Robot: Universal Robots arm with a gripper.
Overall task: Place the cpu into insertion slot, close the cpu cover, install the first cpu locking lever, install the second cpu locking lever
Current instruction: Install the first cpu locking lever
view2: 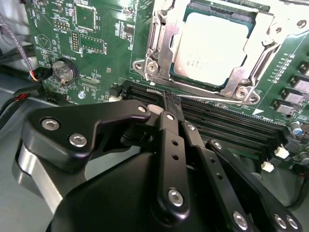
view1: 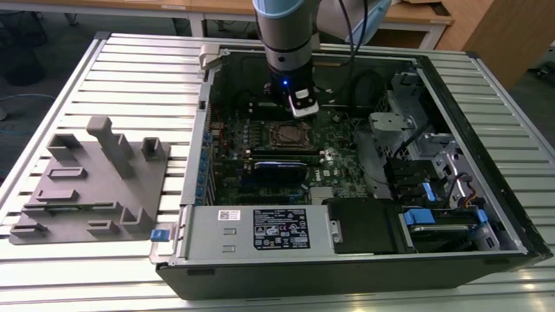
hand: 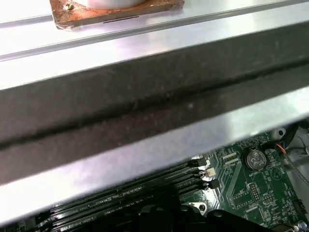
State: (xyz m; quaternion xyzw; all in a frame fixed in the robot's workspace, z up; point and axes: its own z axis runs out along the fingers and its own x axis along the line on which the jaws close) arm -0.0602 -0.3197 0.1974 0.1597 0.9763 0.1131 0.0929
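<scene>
One grey fixture block (view1: 91, 188) is lying at the exterior view's left on the slatted table (view1: 139, 71), well apart from the work. Moving right, the open computer case (view1: 347, 283) is showing its green motherboard (view1: 234, 169), and the gripper (view1: 301, 109) is hanging over the board just beside the insertion slot (view1: 284, 134).

In the second wrist view, the fingers (view2: 170, 135) are pressing together on nothing. Their tips are hovering above the memory slots (view2: 231, 126), near a thin wire locking lever (view2: 217, 100) running along the socket's edge. Further right, the cpu (view2: 215, 48) is sitting in the slot with the cpu cover (view2: 161, 46) lying closed around it.

The lever steps therefore appear to be in hand, though I cannot tell whether this lever is hooked. Seating it is calling for a steady push on the wire itself, without slipping onto the memory slots.
</scene>
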